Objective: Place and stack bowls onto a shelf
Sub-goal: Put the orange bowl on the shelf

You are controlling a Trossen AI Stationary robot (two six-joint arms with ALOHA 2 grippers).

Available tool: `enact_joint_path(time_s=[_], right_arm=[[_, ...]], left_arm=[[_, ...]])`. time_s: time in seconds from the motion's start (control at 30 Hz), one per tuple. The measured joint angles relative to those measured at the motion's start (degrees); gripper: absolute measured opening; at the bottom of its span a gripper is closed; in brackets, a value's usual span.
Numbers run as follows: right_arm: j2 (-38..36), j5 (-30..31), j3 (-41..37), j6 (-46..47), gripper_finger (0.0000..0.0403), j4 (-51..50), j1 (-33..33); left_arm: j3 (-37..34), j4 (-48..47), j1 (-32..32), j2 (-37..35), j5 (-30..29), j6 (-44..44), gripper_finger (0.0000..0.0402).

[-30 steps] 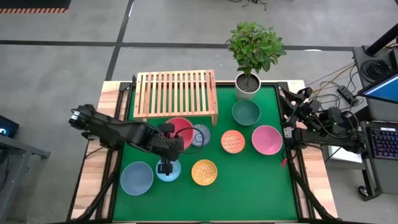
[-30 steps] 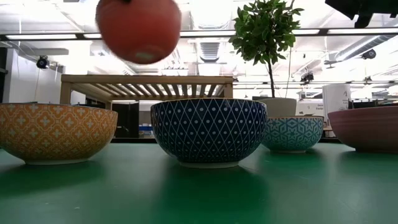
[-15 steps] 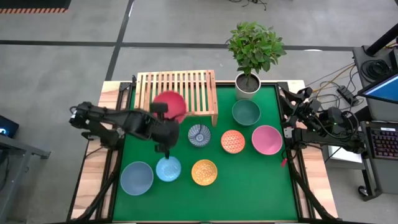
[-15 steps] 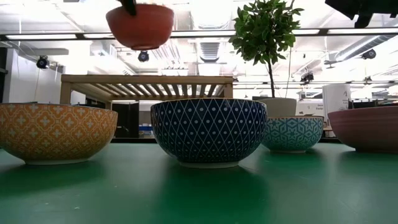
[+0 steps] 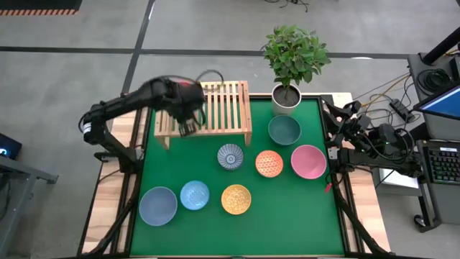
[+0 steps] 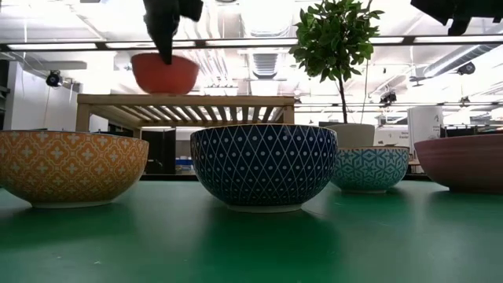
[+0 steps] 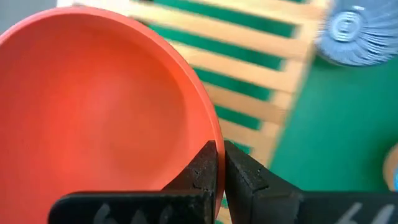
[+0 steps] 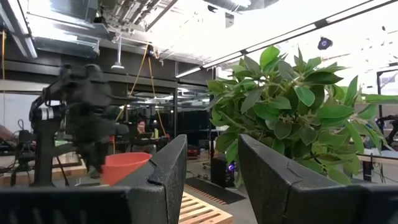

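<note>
My left gripper [image 7: 221,163] is shut on the plain red bowl [image 7: 93,112] and holds it over the left part of the light-wood shelf [image 5: 215,108]. In the low view the red bowl [image 6: 165,72] hangs upright just above the slatted top [image 6: 189,100]. On the green mat stand the dark blue [image 5: 230,156], orange [image 5: 269,163], pink [image 5: 308,161], teal [image 5: 284,130], yellow [image 5: 236,198], light blue [image 5: 195,195] and grey-blue [image 5: 158,206] bowls. My right gripper [image 8: 211,180] waits open at the table's right edge. My left gripper pinches the red bowl's rim [image 7: 210,134] between its two fingers, one inside the bowl and one outside. The fingers [image 6: 165,43] come from above, pointing down. The bowl hangs upright below them, above the shelf's slats; whether its base touches them I cannot tell.
A white pot with a leafy plant [image 5: 286,97] stands right of the shelf at the far edge. The right part of the shelf top [image 5: 233,108] is bare. The right arm [image 5: 374,147] lies along the right side, beside cables and equipment.
My left gripper has carried the red bowl from beside the dark blue bowl toward the far edge and up over the shelf, then down toward the slats. The bowl, tipped a second ago, now hangs level. The gripper has stayed shut on it.
</note>
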Motion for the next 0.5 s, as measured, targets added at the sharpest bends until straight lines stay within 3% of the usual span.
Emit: enact_joint_path(time_s=[0.2,0.5], right_arm=[[0.0,0.0,0.0,0.0,0.0134,-0.5,0.0],[0.0,0.0,0.0,0.1,0.0134,-0.8,0.0]], left_arm=[[-0.3,0.1,5.2,0.0,0.2,1.6,0.0000],[-0.4,0.5,5.7,0.0,0.2,0.2,0.0006]])
